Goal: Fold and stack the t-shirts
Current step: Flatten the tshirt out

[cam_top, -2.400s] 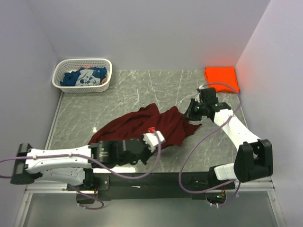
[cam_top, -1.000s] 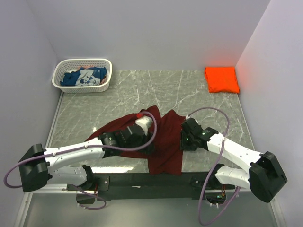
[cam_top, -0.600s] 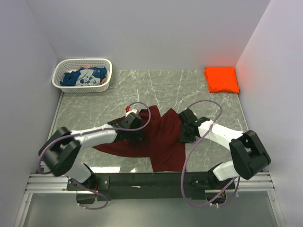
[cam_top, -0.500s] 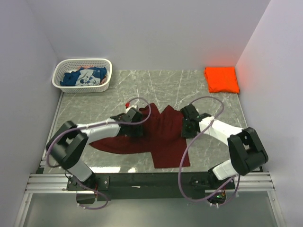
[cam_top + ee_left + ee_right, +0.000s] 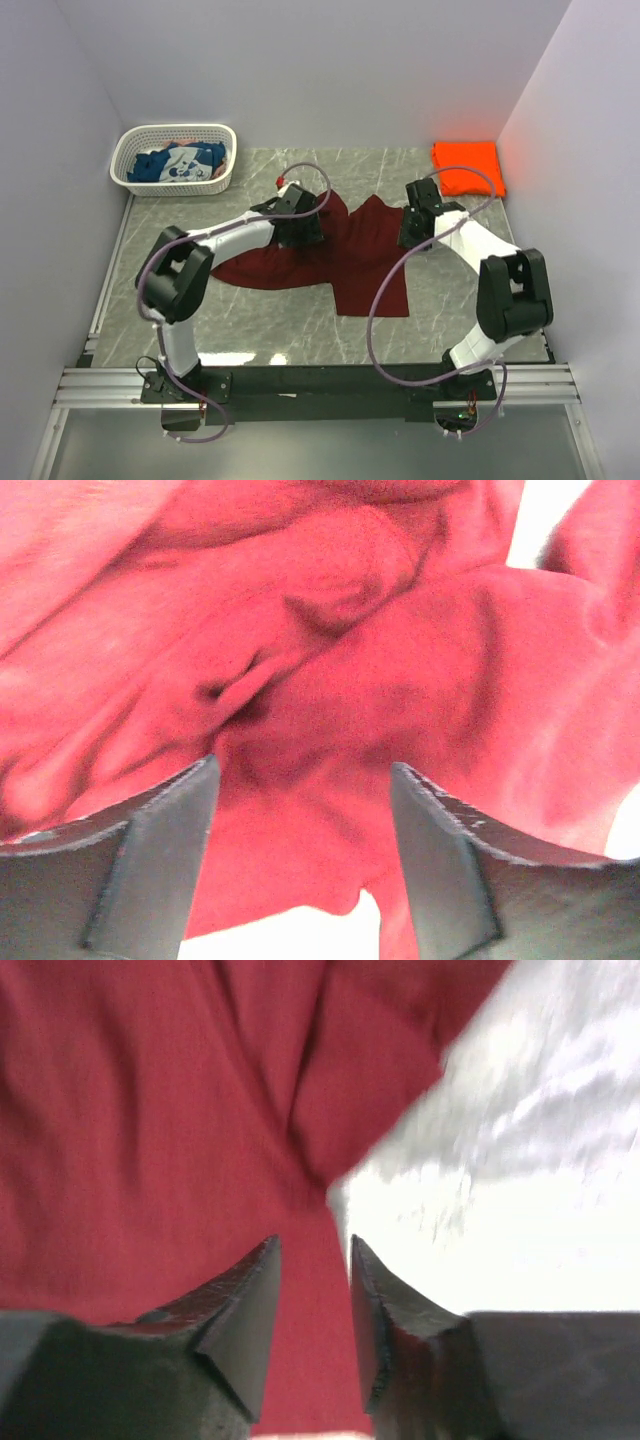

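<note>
Beneath both tools, spanning crosswise between them, lies the maroon t-shirt (image 5: 350, 262). Left gripper (image 5: 302, 780): jaws wide, clamping nothing, over rumpled folds. Right gripper (image 5: 312, 1250): jaws narrowly apart at the cloth's right edge; grip cannot be confirmed.

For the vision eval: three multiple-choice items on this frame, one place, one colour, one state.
1. Where is the blue shirt? A) in the white basket B) draped over an arm C) on the floor
2. Which shirt colour lies spread open on the table? A) orange B) maroon C) blue
3. State of the orange shirt? A) crumpled B) hanging from a claw C) folded flat
Answers: 1 A, it is bunched inside the basket; 2 B, the maroon shirt lies flat mid-table; 3 C, a neat rectangle in the far right corner.
</note>
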